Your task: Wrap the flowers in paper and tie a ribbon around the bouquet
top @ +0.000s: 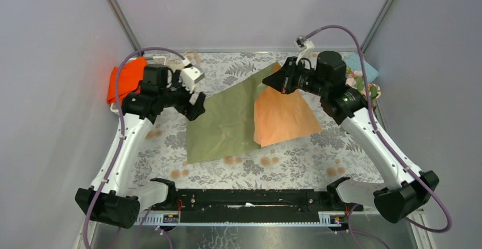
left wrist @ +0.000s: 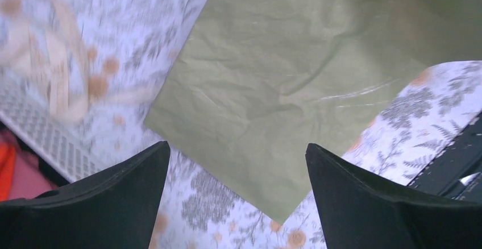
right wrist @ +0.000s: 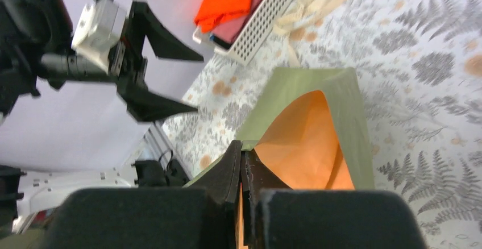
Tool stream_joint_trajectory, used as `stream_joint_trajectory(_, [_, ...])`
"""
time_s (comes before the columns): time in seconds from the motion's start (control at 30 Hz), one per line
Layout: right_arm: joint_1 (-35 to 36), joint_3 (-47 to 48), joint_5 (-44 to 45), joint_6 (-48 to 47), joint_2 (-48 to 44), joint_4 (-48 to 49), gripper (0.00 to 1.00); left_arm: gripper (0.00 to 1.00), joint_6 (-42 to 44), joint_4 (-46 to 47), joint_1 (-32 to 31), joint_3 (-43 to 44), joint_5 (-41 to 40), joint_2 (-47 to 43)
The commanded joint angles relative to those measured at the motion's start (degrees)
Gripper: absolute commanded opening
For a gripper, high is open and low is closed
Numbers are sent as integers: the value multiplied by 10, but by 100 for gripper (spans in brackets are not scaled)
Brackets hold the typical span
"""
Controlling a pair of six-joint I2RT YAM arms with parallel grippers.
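Observation:
The paper (top: 224, 124) lies olive side up on the table, its right part folded over so the peach face (top: 284, 118) shows. My right gripper (top: 266, 83) is shut on the raised far corner of that flap; in the right wrist view its jaws (right wrist: 243, 158) pinch the peach-and-olive paper (right wrist: 307, 141). Over the sheet's left edge, my left gripper (top: 200, 106) hangs open and holds nothing. Its wrist view looks between the fingers (left wrist: 113, 203) onto the olive paper (left wrist: 295, 90). The cream ribbon (left wrist: 57, 73) lies bunched at the far left. The pink flowers (top: 357, 82) lie partly hidden behind the right arm.
An orange cloth (top: 128, 78) sits in a white perforated tray (right wrist: 261, 27) at the far left, next to the ribbon (right wrist: 310, 1). A light blue cloth (top: 364, 64) lies at the far right corner. Grey walls close in the table on three sides.

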Motion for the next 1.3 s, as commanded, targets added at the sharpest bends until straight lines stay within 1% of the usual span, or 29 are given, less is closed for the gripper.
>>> stream_joint_trajectory(0.0, [2,53,104,40,-38,34,0,96,-37,-18,-108,80,-27,20])
stream_joint_trajectory(0.1, [2,76,159,69,-41,87,0,96,-59,-25,-189,140,-23,47])
stream_joint_trajectory(0.2, [2,89,202,91,-29,138,0,97,-74,-25,-244,197,-4,67])
stream_joint_trajectory(0.27, [2,92,228,107,-15,163,0,99,-68,-22,-274,217,17,75])
stream_joint_trajectory(0.37, [2,101,255,125,4,189,0,99,-36,2,-301,212,42,66])
stream_joint_trajectory(0.43, [2,114,269,128,15,193,0,99,13,15,-302,198,61,49])
stream_joint_trajectory(0.47, [2,120,276,129,19,194,0,99,31,15,-302,199,56,46])
stream_joint_trajectory(0.57, [2,133,276,130,28,193,0,99,37,18,-302,215,1,53])
stream_joint_trajectory(0.63, [2,143,264,130,30,185,0,99,16,76,-302,199,-50,53])
stream_joint_trajectory(0.73, [2,141,259,126,25,183,0,99,-31,160,-302,181,-147,70])
stream_joint_trajectory(0.83, [2,134,245,121,17,178,0,98,-43,228,-302,163,-229,87])
stream_joint_trajectory(0.87, [2,133,239,119,15,174,0,95,-45,244,-299,158,-243,92])
stream_joint_trajectory(0.9, [2,132,230,116,13,168,0,89,-47,254,-295,155,-244,94])
stream_joint_trajectory(0.93, [2,132,219,111,12,161,0,77,-50,259,-289,154,-237,95])
stream_joint_trajectory(0.97, [2,133,206,104,12,151,0,58,-54,260,-286,154,-224,95])
stream_joint_trajectory(1.03, [1,141,171,76,15,122,0,12,-58,256,-282,154,-193,90])
stream_joint_trajectory(1.07, [-1,146,151,59,18,96,0,0,-61,250,-280,153,-179,85])
stream_joint_trajectory(1.13, [-11,153,99,22,26,48,0,0,-68,233,-277,155,-160,75])
stream_joint_trajectory(1.17, [-19,156,73,3,30,22,7,0,-75,226,-275,155,-161,70])
stream_joint_trajectory(1.2, [-26,157,58,-18,31,-9,24,0,-84,221,-274,156,-173,66])
stream_joint_trajectory(1.23, [-29,156,58,-48,31,-38,50,0,-94,217,-274,159,-197,64])
stream_joint_trajectory(1.27, [-30,151,73,-84,28,-71,69,0,-104,216,-272,164,-231,63])
